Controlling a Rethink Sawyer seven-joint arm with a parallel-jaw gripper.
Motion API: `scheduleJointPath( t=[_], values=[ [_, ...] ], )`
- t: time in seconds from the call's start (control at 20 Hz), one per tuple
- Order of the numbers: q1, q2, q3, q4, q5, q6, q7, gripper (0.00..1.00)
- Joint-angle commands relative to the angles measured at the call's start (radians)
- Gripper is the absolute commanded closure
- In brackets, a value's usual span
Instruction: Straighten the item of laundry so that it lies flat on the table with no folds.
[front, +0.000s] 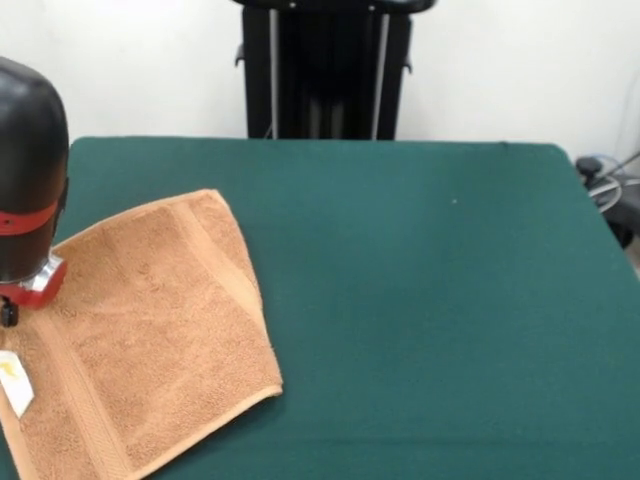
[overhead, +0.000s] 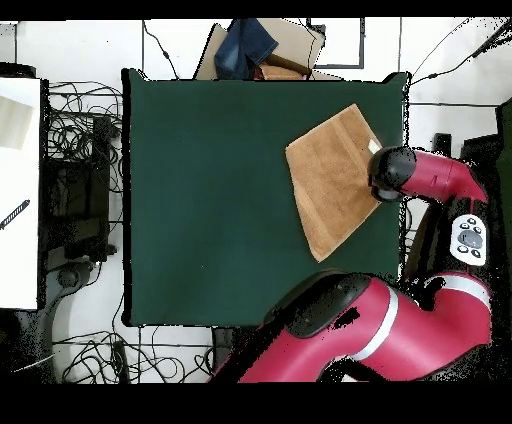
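Observation:
The orange-tan towel (front: 150, 330) lies spread on the dark green table (front: 430, 300), turned at an angle, with band stripes near its ends. Its white label with a yellow mark (front: 14, 380) shows at the left edge. In the overhead view the towel (overhead: 330, 180) sits by the table's right edge (overhead: 403, 110), with the label (overhead: 374, 146) at its side. My gripper (front: 35, 280) hangs on the black, red-banded arm end over the towel's edge near the label. It also shows in the overhead view (overhead: 385, 180). Its underside is hidden.
A black stand (front: 325, 70) stands at the table's far side. In the overhead view, a cardboard box with blue cloth (overhead: 255, 50) lies beyond the table's top edge. Cables and equipment (overhead: 75, 180) lie left of the table, and a white surface (overhead: 20, 190) beyond them.

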Motion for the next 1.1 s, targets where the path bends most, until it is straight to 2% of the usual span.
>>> scheduleJointPath(
  t=[0.05, 0.4, 0.9, 1.1],
  values=[
    [0.01, 0.035, -0.045, 0.124, 0.002, -0.036, 0.234, 1.0],
    [0.002, 0.031, -0.056, 0.095, 0.007, -0.014, 0.207, 1.0],
    [0.009, 0.014, -0.087, 0.168, 0.009, -0.075, 0.266, 1.0],
    [0.032, -0.039, -0.118, 0.259, 0.015, -0.106, 0.303, 1.0]
  ],
)
